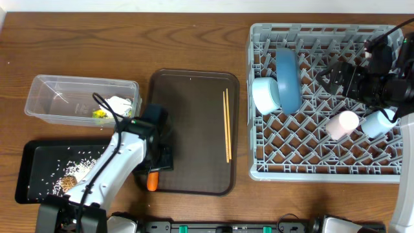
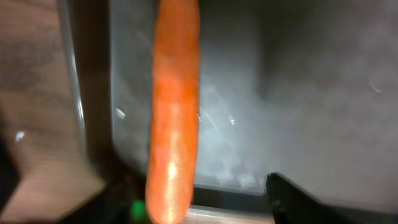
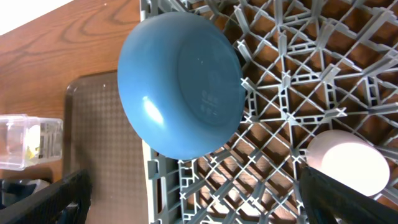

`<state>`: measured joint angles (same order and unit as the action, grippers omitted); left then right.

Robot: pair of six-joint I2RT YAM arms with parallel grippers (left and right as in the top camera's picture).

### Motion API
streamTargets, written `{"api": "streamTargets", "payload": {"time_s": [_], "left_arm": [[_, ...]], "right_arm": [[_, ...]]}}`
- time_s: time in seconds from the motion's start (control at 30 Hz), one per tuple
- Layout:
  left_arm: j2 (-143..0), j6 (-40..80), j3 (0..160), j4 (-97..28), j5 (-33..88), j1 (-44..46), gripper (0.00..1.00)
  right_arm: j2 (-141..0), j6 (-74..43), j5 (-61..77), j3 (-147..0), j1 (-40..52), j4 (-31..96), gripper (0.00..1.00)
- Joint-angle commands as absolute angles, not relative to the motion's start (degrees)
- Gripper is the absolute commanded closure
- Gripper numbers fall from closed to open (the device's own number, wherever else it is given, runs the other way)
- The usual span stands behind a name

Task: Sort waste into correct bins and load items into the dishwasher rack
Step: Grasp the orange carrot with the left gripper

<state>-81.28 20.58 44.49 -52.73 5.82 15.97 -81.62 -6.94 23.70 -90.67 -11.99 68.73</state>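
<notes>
Carrot [image 2: 173,112], mostly hidden overhead, fills left wrist view.

The overhead view is bright and sharp. The left wrist view is dim and blurry, the carrot [image 2: 174,112] fuzzy, darkest at 1 o'clock. The blue plate [image 3: 180,87] shines at 8 o'clock.

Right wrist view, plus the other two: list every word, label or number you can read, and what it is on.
No text can be quoted.
Blue plate, underside: faint moulded marks, too blurred to read.
Yellow-green wrapper in the clear tub: too small to read.
</notes>
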Motion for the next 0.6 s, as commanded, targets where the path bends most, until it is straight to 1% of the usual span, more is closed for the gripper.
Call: {"api": "streamTargets", "payload": {"time_s": [0.0, 0.07, 0.23, 0.27, 0.33, 0.37, 0.47, 0.57], "left_arm": [[-81.3, 21.8, 41.0, -49.9, 2.9, 16.1, 0.40], [-81.3, 21.8, 40.6, -48.7, 1.5, 15.9, 0.42], [-81.3, 22.0, 40.1, -46.9, 0.8, 15.9, 0.43], [-81.3, 22.2, 39.8, -46.4, 0.8, 15.9, 0.46], [-81.3, 22.4, 38.7, -44.9, 0.8, 15.9, 0.55], [-81.3, 22.5, 38.1, -44.2, 0.8, 15.9, 0.57], [-81.3, 23.3, 37.2, -43.4, 0.8, 15.9, 0.58], [-81.3, 23.3, 37.2, -43.6, 0.9, 15.9, 0.69]], "right_arm": [[-80.9, -6.2, 22.7, -91.0, -11.2, 68.9, 0.01], [-80.9, -6.2, 22.7, -91.0, -11.2, 69.0, 0.01], [-80.9, -6.2, 22.7, -91.0, -11.2, 69.1, 0.01], [-80.9, -6.2, 22.7, -91.0, -11.2, 69.1, 0.01], [-80.9, -6.2, 22.5, -91.0, -11.2, 69.1, 0.01], [-80.9, -6.2, 22.5, -91.0, -11.2, 69.1, 0.01], [-80.9, -6.2, 22.5, -91.0, -11.2, 69.0, 0.01], [-80.9, -6.2, 22.5, -91.0, -11.2, 69.0, 0.01]]}}
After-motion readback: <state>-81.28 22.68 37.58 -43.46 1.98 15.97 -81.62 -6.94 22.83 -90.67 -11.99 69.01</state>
